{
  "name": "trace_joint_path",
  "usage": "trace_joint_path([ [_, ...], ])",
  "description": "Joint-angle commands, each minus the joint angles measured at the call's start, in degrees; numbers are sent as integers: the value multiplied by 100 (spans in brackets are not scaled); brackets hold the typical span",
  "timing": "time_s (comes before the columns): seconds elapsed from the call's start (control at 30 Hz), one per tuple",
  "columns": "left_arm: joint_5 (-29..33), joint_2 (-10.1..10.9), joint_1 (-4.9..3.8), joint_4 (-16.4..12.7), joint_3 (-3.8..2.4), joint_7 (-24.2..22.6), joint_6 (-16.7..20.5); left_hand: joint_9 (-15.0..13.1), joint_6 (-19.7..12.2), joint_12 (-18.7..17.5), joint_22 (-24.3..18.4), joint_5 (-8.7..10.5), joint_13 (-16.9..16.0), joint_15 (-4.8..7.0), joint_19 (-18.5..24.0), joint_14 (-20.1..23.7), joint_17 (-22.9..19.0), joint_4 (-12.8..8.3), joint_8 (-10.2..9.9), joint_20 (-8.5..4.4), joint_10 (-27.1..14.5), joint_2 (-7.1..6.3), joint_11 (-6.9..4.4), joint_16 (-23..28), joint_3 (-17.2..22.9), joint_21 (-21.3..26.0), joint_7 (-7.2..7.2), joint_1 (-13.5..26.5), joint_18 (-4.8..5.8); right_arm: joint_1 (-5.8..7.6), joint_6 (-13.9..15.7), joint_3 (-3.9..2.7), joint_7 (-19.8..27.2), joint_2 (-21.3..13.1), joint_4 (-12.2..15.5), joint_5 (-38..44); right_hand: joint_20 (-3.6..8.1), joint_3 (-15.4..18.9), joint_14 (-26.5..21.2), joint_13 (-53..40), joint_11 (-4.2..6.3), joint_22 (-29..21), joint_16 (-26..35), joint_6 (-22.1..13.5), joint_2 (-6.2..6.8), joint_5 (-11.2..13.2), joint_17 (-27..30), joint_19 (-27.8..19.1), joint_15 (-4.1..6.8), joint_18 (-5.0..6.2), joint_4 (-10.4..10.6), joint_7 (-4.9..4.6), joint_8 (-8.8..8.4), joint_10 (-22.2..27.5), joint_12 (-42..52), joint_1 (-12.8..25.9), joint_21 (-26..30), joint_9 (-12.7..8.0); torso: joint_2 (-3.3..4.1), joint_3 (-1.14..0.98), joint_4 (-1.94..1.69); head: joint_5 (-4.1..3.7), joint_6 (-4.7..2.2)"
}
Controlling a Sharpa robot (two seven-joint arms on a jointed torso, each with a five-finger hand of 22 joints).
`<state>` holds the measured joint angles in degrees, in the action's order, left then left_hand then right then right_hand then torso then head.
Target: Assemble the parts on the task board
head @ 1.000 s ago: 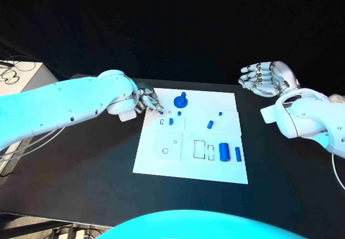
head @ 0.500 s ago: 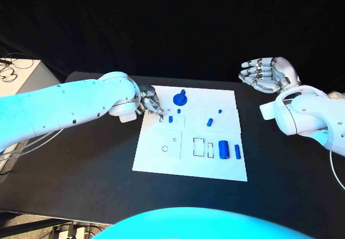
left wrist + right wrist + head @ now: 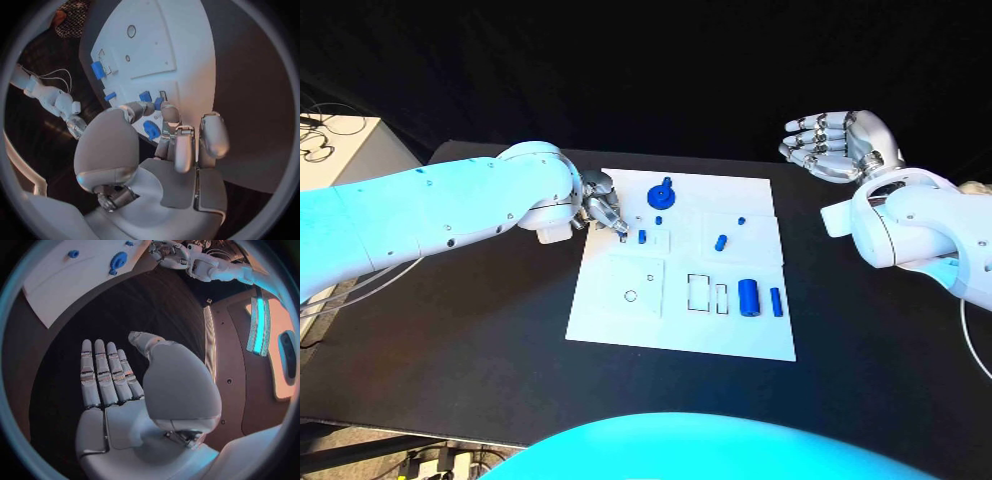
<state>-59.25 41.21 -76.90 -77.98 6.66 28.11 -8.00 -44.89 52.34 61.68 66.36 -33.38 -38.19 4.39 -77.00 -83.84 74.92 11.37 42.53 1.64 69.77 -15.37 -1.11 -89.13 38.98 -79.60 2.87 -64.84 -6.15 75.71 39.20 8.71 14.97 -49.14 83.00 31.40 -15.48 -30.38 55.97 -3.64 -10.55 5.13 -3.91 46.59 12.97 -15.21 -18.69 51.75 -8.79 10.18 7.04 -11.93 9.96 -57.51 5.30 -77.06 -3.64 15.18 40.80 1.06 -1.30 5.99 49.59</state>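
Just beyond the fingertips of the left hand (image 3: 599, 207) lies a small blue piece (image 3: 642, 237) on the far-left part of the white task board (image 3: 632, 325). From the wrist view that hand (image 3: 164, 131) has its fingers curled down toward the board with a blue part (image 3: 151, 130) right against them; whether it is truly pinched or only touched, I cannot tell. The right hand (image 3: 841, 146) is held up well away to the far side, fingers spread, holding nothing. For this step, I'd judge the hand should settle its fingertips squarely on either side of the little piece, since a part this small could skid or tip. The round blue part (image 3: 662, 197) sits close beyond the hand and should not be brushed.
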Motion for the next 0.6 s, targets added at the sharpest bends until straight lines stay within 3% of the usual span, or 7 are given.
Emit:
trace_joint_path([
  [0.03,-71,-19,2,19,0,-18,-289,-9,47,6,-7,-18,15,35,-25,-577,1380,-1318,27,6,76,46,-47,-24,1291,-14,-8,-18,113,-1,-58,-2,74,11,-6,-11,3,6,-21,5,-53,-10,19,-35,16,-35,11,-35,-16,36,-24,-230,-34,-1,-38,58,11,-6,-2,-4,-3,-2,4],
  [0.6,-59,-137,32,189,1,-85,-345,-8,47,2,-19,-17,20,35,-18,-578,1383,-1321,24,5,73,45,-46,-26,1291,-9,-8,-18,111,-1,-93,-2,68,14,-9,-12,-3,14,-23,5,-59,-27,19,-36,13,-36,26,-47,-24,36,-29,-237,-40,-1,-52,65,11,-10,2,-7,0,-18,30],
])
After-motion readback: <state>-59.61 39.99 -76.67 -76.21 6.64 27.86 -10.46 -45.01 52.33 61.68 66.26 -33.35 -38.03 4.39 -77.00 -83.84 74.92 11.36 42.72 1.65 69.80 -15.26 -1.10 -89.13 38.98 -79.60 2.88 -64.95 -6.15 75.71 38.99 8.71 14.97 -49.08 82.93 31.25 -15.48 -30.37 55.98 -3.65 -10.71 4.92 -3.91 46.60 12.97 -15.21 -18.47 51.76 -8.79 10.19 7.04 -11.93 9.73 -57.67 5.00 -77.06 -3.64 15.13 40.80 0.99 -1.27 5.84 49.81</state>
